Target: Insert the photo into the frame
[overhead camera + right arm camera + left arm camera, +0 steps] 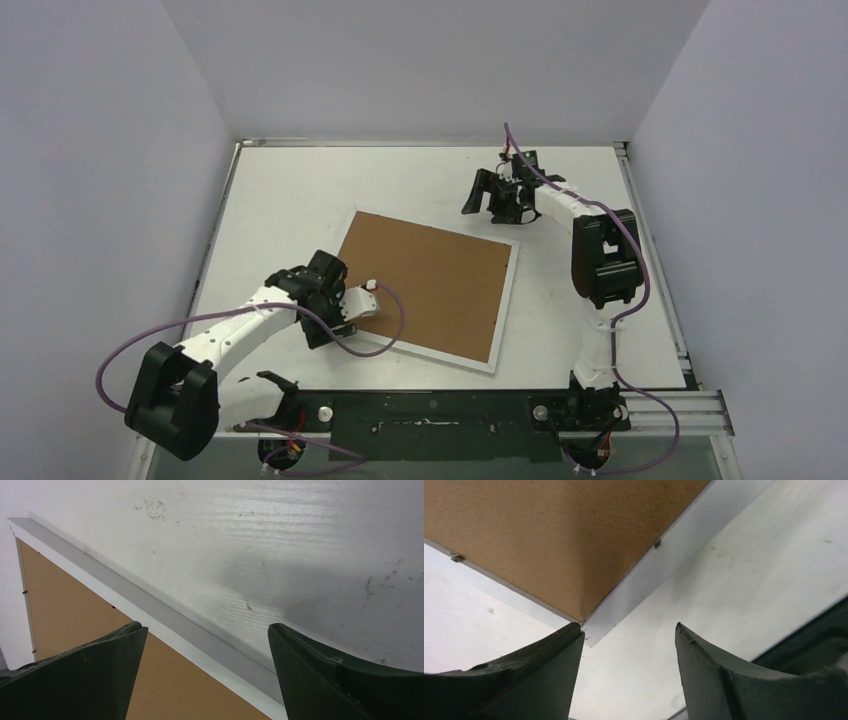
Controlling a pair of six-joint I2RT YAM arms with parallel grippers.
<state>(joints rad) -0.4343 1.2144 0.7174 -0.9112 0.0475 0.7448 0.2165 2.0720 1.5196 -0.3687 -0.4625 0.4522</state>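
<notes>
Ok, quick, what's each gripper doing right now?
Left gripper: open, holding nothing.
Right gripper: open, holding nothing.

Robotics lab cell, plain grey walls (95, 150), white worktable (290, 190) (metal rails (700, 405) along its edges), black mounting plate (430, 428).

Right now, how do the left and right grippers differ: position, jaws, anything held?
Position: the left gripper sits at the near left corner of the frame; the right gripper hangs over its far edge, toward the right end. Jaws: the right gripper's stand wider apart than the left gripper's. Shared: both open, both empty, both with the brown backing board in view.
</notes>
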